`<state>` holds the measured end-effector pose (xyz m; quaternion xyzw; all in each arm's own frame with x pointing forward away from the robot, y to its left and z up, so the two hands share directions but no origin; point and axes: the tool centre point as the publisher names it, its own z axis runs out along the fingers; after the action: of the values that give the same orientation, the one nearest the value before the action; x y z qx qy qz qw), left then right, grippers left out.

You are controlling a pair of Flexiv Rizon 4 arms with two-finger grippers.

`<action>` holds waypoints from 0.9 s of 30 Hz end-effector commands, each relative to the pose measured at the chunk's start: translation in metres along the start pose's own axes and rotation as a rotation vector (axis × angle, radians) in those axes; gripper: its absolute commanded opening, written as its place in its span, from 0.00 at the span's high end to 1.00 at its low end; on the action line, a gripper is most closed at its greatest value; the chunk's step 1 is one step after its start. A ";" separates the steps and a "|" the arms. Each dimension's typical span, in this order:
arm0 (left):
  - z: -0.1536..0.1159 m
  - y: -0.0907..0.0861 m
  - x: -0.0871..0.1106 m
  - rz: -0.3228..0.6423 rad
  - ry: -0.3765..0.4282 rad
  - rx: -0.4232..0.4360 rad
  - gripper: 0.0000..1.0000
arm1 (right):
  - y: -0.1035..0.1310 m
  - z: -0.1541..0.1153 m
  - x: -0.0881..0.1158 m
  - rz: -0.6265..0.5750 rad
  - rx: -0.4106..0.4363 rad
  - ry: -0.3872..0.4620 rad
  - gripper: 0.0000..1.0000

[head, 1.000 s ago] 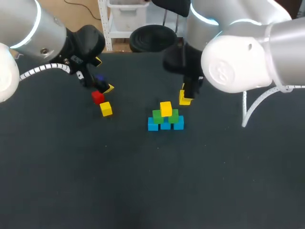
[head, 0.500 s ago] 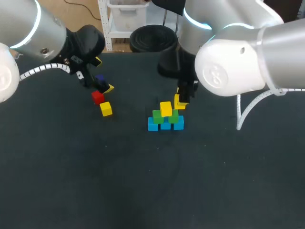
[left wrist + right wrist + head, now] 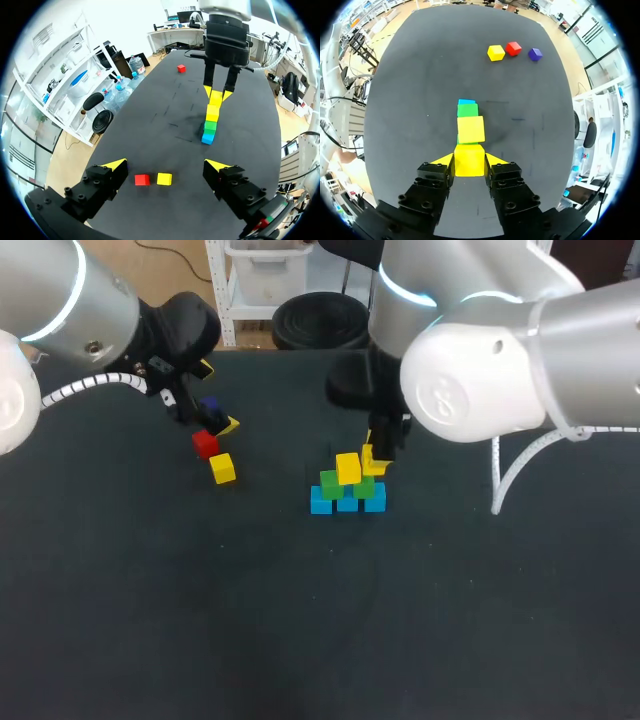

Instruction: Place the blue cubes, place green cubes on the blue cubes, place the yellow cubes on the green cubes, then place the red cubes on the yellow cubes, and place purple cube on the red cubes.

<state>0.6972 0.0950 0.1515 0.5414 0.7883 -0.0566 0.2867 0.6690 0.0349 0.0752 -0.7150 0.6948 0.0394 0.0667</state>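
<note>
Three blue cubes stand in a row with two green cubes on them and one yellow cube on the green ones. My right gripper is shut on a second yellow cube, held just beside and slightly above the stacked yellow cube. My left gripper hangs open above a loose purple cube, red cube and yellow cube. The left wrist view shows its fingers wide apart around nothing, with the red cube and yellow cube below.
A second red cube lies alone far across the dark table, beyond the stack as the left wrist view shows it. The right arm hides it in the head view.
My right gripper has carried its yellow cube leftward and down, from beside the stack to right against the stacked yellow cube. The left arm has stayed put.
</note>
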 end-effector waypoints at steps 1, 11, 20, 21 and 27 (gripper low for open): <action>0.001 0.002 0.001 0.003 -0.003 0.004 0.00 | -0.002 0.003 0.000 -0.001 -0.009 -0.001 1.00; 0.001 0.002 0.001 0.003 -0.003 0.004 0.00 | -0.004 0.008 0.000 -0.003 -0.019 -0.001 1.00; 0.001 0.002 0.001 0.003 -0.003 0.004 0.00 | -0.005 0.010 -0.001 -0.006 -0.024 0.000 1.00; 0.001 0.002 0.001 0.003 -0.003 0.004 0.00 | -0.005 0.010 -0.001 -0.006 -0.024 -0.001 1.00; 0.001 0.002 0.001 0.003 -0.003 0.004 0.00 | -0.005 0.012 -0.002 -0.008 -0.029 -0.001 1.00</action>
<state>0.6972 0.0950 0.1515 0.5414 0.7883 -0.0566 0.2867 0.6736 0.0379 0.0648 -0.7184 0.6916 0.0484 0.0573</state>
